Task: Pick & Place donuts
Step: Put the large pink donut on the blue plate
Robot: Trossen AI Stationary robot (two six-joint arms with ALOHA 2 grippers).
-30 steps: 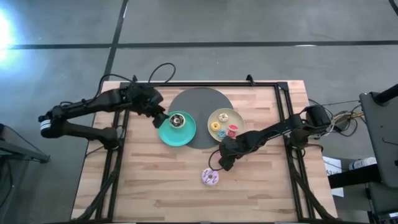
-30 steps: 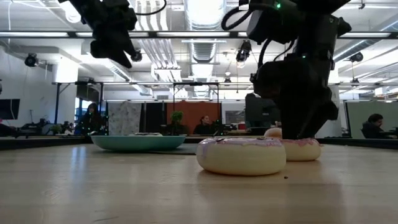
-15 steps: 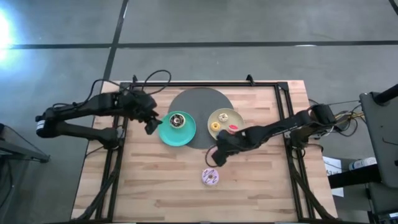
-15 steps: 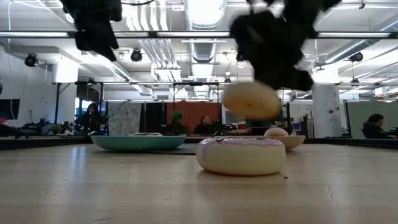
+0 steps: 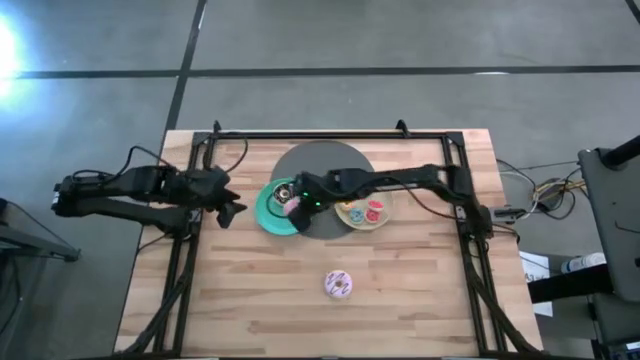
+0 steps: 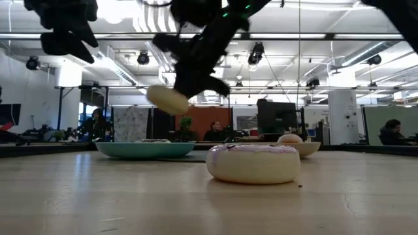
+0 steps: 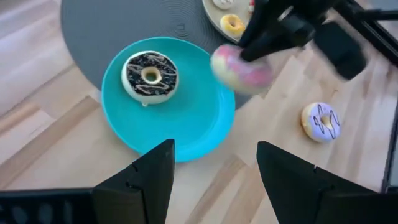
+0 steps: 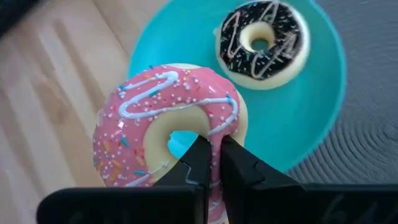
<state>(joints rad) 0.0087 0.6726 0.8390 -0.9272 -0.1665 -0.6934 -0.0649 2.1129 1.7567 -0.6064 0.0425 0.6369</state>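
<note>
Pinching pink donut (image 8: 168, 130), right gripper (image 8: 210, 163) over teal plate (image 5: 268, 212); wood table (image 5: 300, 300), office bkgd; left gripper (image 7: 211, 174) spread.

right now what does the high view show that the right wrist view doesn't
Only the high view shows the lilac donut alone on the wooden table, the beige plate with tiny donuts, and the left gripper waiting open beside the teal plate. Only the right wrist view shows how the right gripper grips: its closed fingers pinch the pink donut through the rim and hole. Both show that donut held over the teal plate, where the chocolate donut already sits.
</note>
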